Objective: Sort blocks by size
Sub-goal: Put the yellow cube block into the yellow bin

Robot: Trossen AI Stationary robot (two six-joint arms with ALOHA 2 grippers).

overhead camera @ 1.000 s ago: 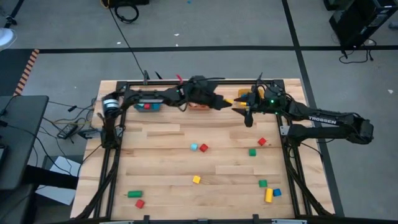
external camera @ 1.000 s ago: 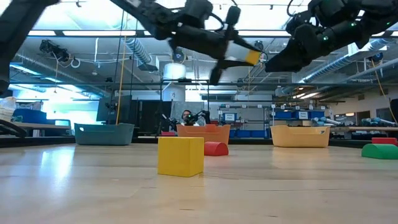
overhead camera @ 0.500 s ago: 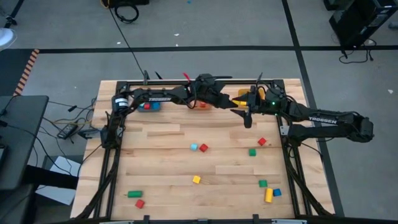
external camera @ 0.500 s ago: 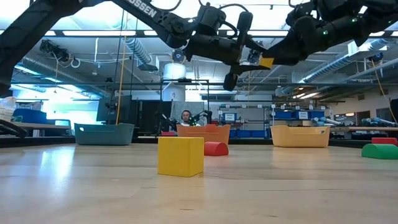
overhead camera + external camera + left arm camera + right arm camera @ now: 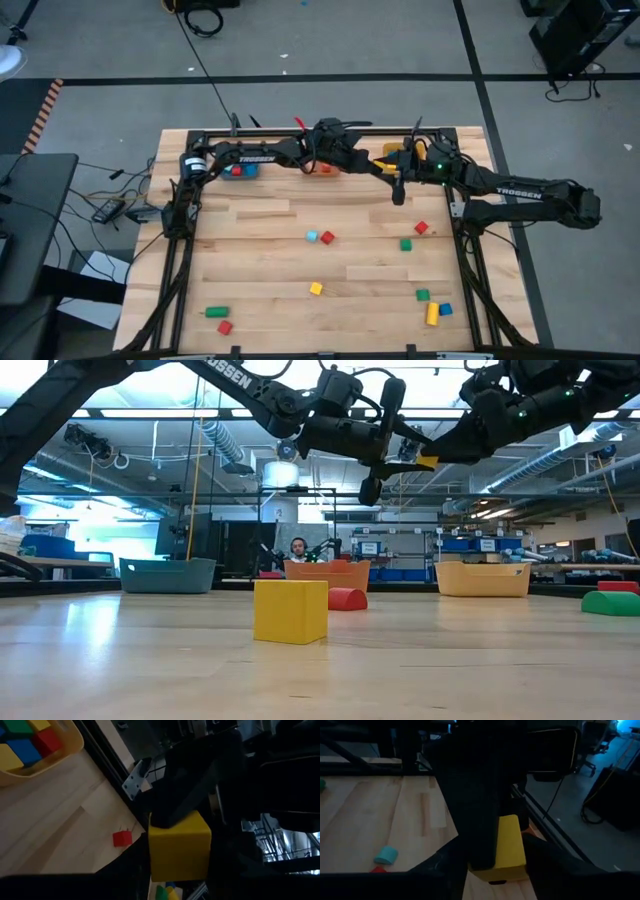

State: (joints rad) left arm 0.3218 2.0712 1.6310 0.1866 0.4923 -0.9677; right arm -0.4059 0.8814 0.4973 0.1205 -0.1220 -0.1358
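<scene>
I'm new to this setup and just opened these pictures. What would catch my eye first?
The two dark arms meeting in mid-air over the table's far edge, with a yellow block between the left tool and right tool. Next, the big yellow cube standing alone close to the low camera. Behind it, the teal bin, orange bin and yellow bin line the far edge.

A yellow cube (image 5: 179, 846) hangs in the air above the table's far edge; other blocks (image 5: 319, 237) lie scattered.
</scene>
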